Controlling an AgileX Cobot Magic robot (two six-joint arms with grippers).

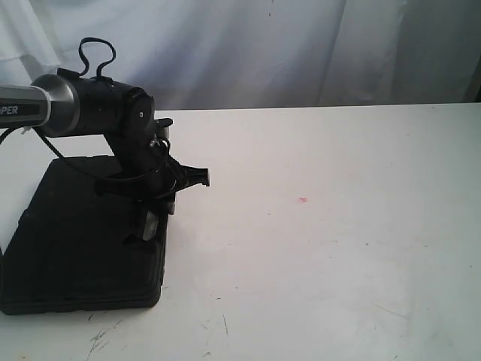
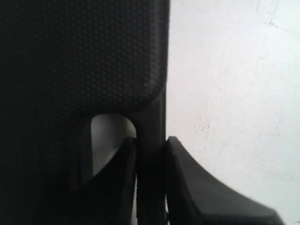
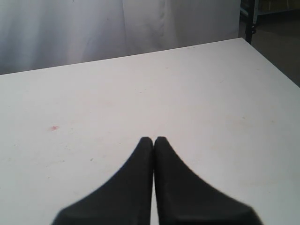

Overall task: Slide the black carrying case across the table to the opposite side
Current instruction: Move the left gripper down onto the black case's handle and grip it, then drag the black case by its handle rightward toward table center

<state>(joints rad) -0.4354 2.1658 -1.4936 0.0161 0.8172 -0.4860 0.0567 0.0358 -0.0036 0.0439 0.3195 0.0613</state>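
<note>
Case (image 1: 75,233): black, flat, lying on the white table (image 1: 338,248). In the exterior view it occupies the left part of the table, well apart from the far edge. Its left side reaches the border of the picture, so the table's left edge cannot be seen there. The lid surface has a fine dotted texture, visible in the left wrist view (image 2: 70,56).

Handle (image 2: 151,122): a bar on the case's right side, facing the middle of the table, with a rounded cut-out behind it through which the table shows.

Left gripper (image 1: 150,222): pointed down at the case's right side. In the left wrist view the gripper (image 2: 151,143) straddles the handle. One finger sits inside the cut-out and the other finger (image 2: 197,187) lies on the outer side, over bare table (image 2: 234,93). Both fingers touch the bar, so the gripper is clamped on the handle.

Right gripper (image 3: 153,140): fully closed, fingertips pressed together, holding nothing. It is over bare table (image 3: 187,84) and does not appear in the exterior view.

Table surface: a small pink spot (image 1: 302,200) lies near the middle, well apart from the case. Dark scratches mark the area toward the near edge. The same spot (image 3: 54,127) appears in the right wrist view. A white cloth (image 1: 263,45) hangs behind the far edge.
</note>
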